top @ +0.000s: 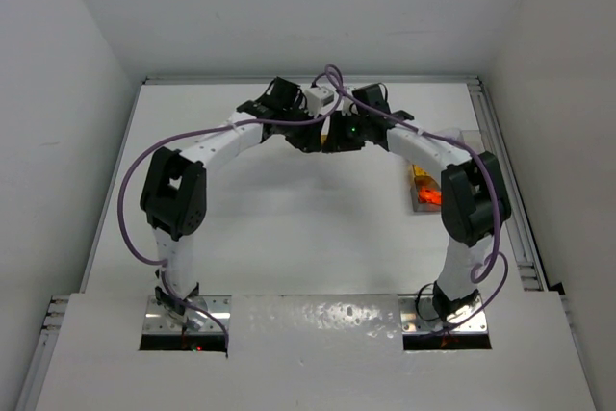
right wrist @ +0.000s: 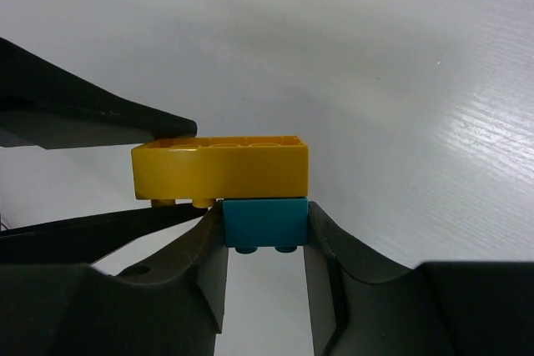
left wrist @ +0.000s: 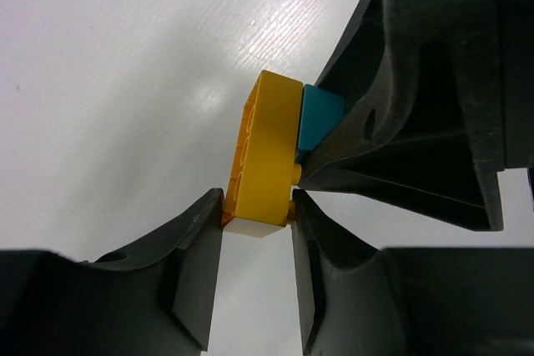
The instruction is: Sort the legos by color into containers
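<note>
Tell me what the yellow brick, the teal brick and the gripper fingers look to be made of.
Yellow brick: hard moulded plastic, glossy, with soft highlights along its edges and moulded studs.
Teal brick: likely the same plastic, smooth and slightly less shiny, with crisp corners and studs.
Fingers: dark grey rigid plastic, matte and faintly grainy. They may be printed, but I cannot tell.

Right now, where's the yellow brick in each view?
Top external: partly visible where the left gripper and right gripper meet.
Left wrist: yellow brick at centre, pinched by the left gripper.
Right wrist: yellow brick left of centre, above the teal brick.
Shared landmark: teal brick joined to it, both wrist views.
</note>
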{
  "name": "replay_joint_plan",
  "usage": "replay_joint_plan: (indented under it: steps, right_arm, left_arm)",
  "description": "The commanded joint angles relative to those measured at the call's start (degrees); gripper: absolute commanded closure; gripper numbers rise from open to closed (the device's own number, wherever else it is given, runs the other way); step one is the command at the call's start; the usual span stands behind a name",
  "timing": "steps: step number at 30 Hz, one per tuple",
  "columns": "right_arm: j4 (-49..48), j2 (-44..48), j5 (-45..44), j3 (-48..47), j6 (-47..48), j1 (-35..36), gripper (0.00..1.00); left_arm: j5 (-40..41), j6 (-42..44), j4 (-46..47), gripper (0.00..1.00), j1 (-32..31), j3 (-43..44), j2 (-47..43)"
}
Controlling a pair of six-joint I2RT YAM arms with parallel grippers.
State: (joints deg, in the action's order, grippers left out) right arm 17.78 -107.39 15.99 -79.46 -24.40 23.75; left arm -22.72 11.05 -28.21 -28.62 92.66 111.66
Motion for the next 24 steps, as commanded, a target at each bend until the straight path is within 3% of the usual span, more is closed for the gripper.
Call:
replay_joint_plan:
  steps: [1, 4, 8, 10, 20, 23, 24]
  right_arm:
    - [-2.7, 3.4, 2.1, 1.1, -0.6, 0.6, 1.00]
    - [-0.9, 4.0, 1.5, 1.5, 0.4, 0.5, 1.00]
    - [6.2, 6.0, -2.8, 1.5, 2.3, 0.3, 1.00]
    - [7.4, 7.7, -4.2, 3.2, 3.3, 0.1, 1.00]
    - [17.8, 14.8, -10.6, 4.4, 3.7, -4.0, 1.00]
    - [23.8, 16.1, -19.0, 3.4, 1.0, -10.7, 1.00]
    - [25.0, 16.8, -25.5, 3.3, -1.4, -13.2, 1.00]
  left_arm:
    - [-0.8, -2.2, 3.4, 1.00, -0.9, -0.4, -0.5]
    - [4.9, -4.1, 3.7, 1.00, -0.9, -0.6, -0.6]
    - [19.0, -5.2, 3.2, 1.00, 0.4, -1.2, 0.1]
    - [20.9, -5.8, 3.2, 1.00, 1.9, -1.3, 0.3]
    - [16.6, -5.1, 2.8, 1.00, 2.5, -0.7, 0.7]
    - [16.9, -4.7, 1.0, 1.00, 2.6, -0.2, 0.6]
    - [17.0, -4.6, 0.5, 1.00, 2.6, 0.1, 0.5]
